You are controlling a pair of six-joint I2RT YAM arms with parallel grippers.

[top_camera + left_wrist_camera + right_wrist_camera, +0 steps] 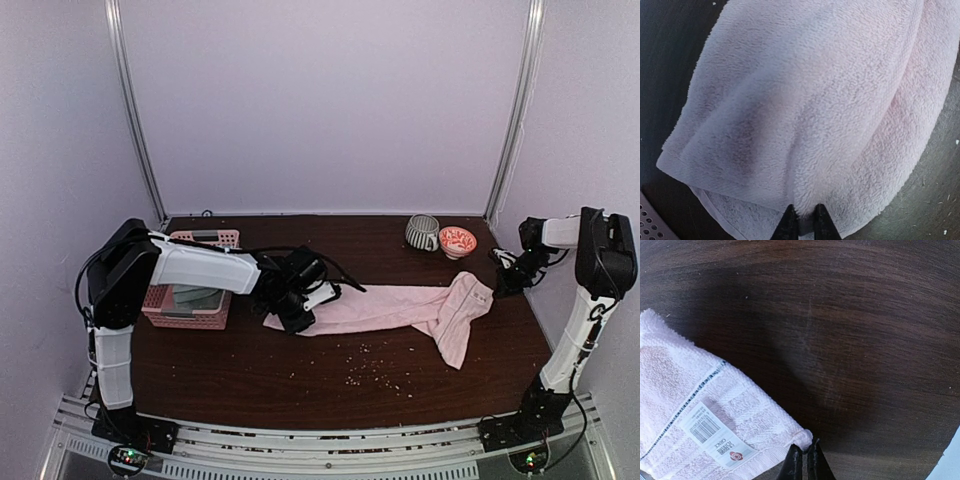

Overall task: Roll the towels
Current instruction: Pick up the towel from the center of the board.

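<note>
Right wrist: right gripper (804, 455) jaws nip the pink towel (675, 390) by its corner tip, left gripper (803, 220) jaws clench folds; tension could slip it.

My top view sits above and behind the arms (200, 268) and looks down and forward over the whole counter (300, 390) from far off. The left wrist view looks past the left gripper (805, 212) onto the towel (400, 305), very close. The right wrist view, just as close, looks past the right gripper (804, 452) at a towel corner and bare counter. All three share that towel.
</note>
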